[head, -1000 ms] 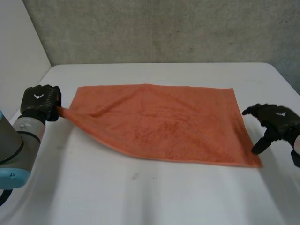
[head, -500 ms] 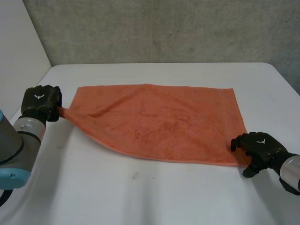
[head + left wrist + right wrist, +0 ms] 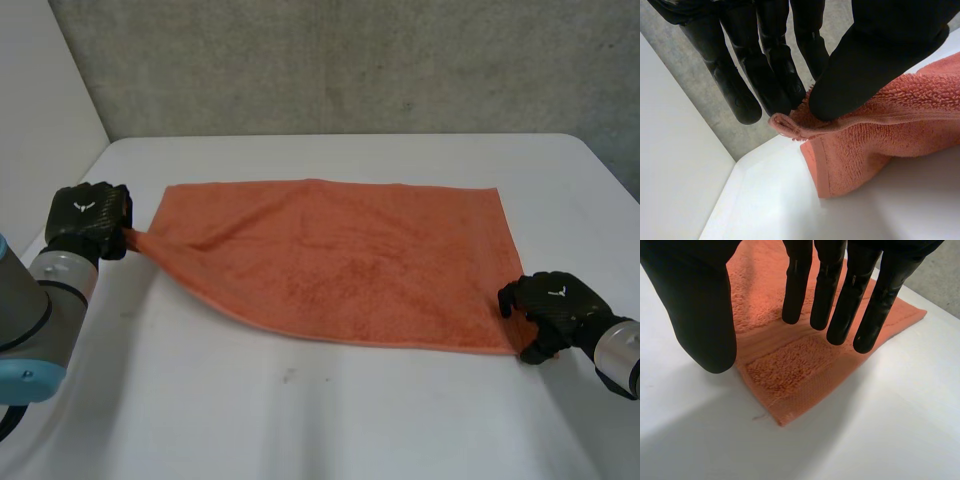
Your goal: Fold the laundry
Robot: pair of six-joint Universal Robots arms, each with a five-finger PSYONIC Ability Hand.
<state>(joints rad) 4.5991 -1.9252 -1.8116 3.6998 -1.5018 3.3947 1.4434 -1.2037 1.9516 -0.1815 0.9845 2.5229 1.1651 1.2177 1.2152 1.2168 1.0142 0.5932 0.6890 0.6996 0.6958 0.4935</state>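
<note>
Orange terry towel (image 3: 340,265) lies on the white table (image 3: 300,420); your left hand (image 3: 88,218) pinches its near-left corner. Right hand (image 3: 553,305) is closing on the near-right corner, so grab past the hem before lifting.

Free, as I read it: bare white table (image 3: 330,420) along the near side, and a strip past the far edge of the flat orange terry towel (image 3: 350,260). Blocking: black left hand (image 3: 88,215) pinching the towel's left corner; black right hand (image 3: 552,303), fingers half curled, over its near right corner. Far bound: grey concrete wall (image 3: 350,60).
</note>
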